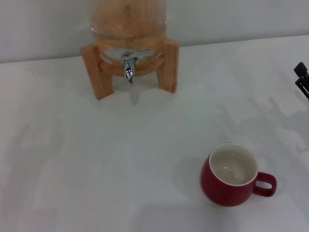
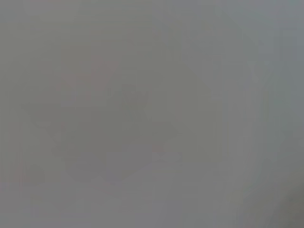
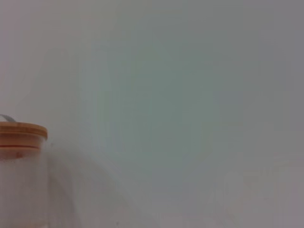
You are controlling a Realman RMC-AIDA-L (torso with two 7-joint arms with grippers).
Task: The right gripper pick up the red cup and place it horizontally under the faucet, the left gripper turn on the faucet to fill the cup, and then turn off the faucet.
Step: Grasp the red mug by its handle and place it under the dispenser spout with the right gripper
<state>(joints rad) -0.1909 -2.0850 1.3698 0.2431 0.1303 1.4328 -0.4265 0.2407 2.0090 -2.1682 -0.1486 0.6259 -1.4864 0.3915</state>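
The red cup [image 1: 231,176] stands upright on the white table [image 1: 96,169] nearest me, handle right. My right gripper [image 1: 301,79] peeks in at the right edge; its opening I cannot tell. Farthest, the faucet [image 1: 128,66] hangs in the wooden-framed dispenser [image 1: 130,46].

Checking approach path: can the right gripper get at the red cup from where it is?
Probably yes. The right gripper sits at the table's right edge; only bare table lies between it and the upright red cup.

Surface: I see a plain white surface [image 1: 72,169] spanning my head view.
Far side: a wooden-framed drink dispenser [image 1: 169,65] stands on its legs, chrome faucet [image 1: 128,67] facing me.
Near right: a squat dark-red ceramic cup [image 1: 227,188], upright, handle pointing right, well apart from the dispenser.
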